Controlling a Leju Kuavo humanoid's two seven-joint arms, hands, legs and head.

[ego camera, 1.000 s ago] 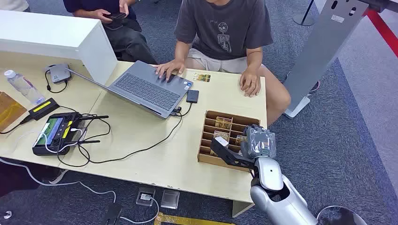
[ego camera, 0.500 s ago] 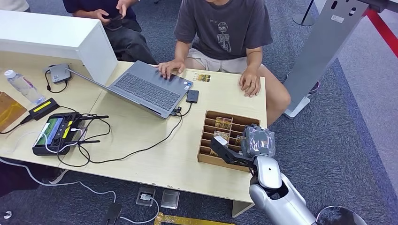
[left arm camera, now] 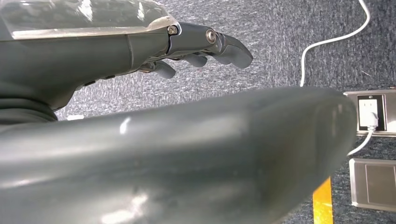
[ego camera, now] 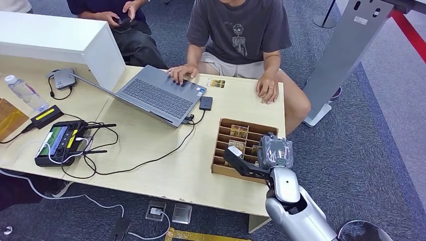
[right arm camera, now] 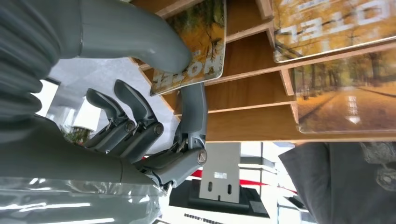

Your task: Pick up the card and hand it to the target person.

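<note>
My right hand [ego camera: 275, 153] is at the near right corner of the wooden card rack [ego camera: 219, 150] on the table. In the right wrist view this hand [right arm camera: 121, 126] pinches an autumn-printed card [right arm camera: 198, 51] between its thumb and a finger, and the card still stands in its slot. More such cards [ego camera: 239, 131] stand in other slots. The target person [ego camera: 238, 30] in a grey T-shirt sits across the table, one hand [ego camera: 268, 90] flat on it. My left hand [left arm camera: 154, 140] hangs over the carpet, its fingers [left arm camera: 219, 42] loosely stretched with nothing in them.
An open laptop [ego camera: 158, 95] with a cable lies left of the rack. A loose card [ego camera: 216, 83] lies beside it. A controller [ego camera: 60, 143], cables and a bottle [ego camera: 22, 93] sit at the left. A white box [ego camera: 60, 37] stands at the back left, near a second seated person [ego camera: 120, 20].
My right hand has edged slightly left and deeper over the rack. Nothing else on the table has moved.
</note>
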